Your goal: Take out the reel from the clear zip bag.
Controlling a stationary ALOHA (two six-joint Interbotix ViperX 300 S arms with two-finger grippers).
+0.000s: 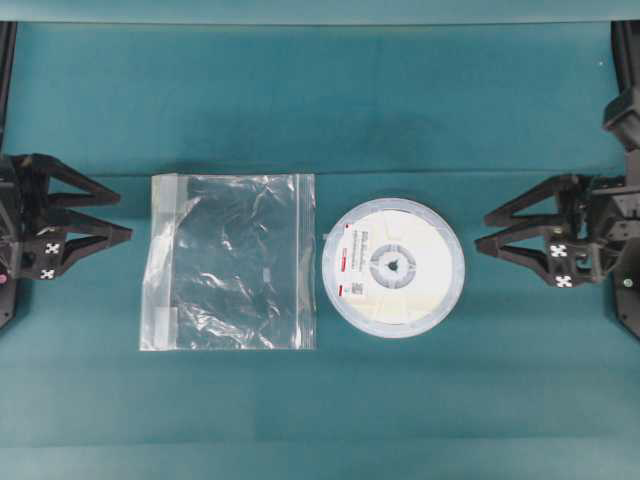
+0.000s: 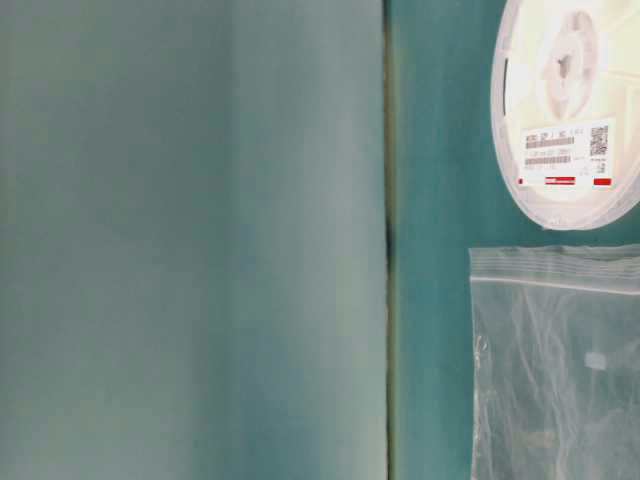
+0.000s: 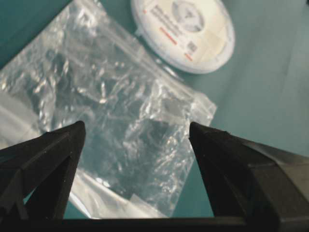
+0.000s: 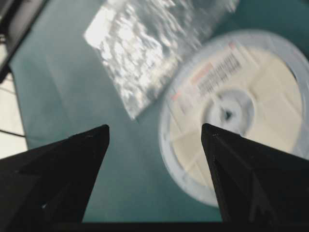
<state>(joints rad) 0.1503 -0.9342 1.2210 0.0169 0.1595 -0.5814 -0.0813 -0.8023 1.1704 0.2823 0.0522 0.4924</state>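
The reel (image 1: 393, 266) lies flat on the green table, outside the bag and just right of it; its white label with red marks faces up. It also shows in the table-level view as the reel (image 2: 570, 105), in the left wrist view as the reel (image 3: 183, 31) and in the right wrist view as the reel (image 4: 241, 111). The clear zip bag (image 1: 232, 262) lies flat and crinkled left of it, holding nothing, and appears again as the bag (image 2: 560, 365), the bag (image 3: 106, 116) and the bag (image 4: 145, 43). My left gripper (image 1: 122, 216) stands open left of the bag. My right gripper (image 1: 481, 230) stands open right of the reel.
The green table cover (image 1: 320, 110) runs to a seam at the back. A pale wall panel (image 2: 190, 240) fills the left of the table-level view. The table's edge with dark frame (image 4: 19, 29) shows at the upper left of the right wrist view.
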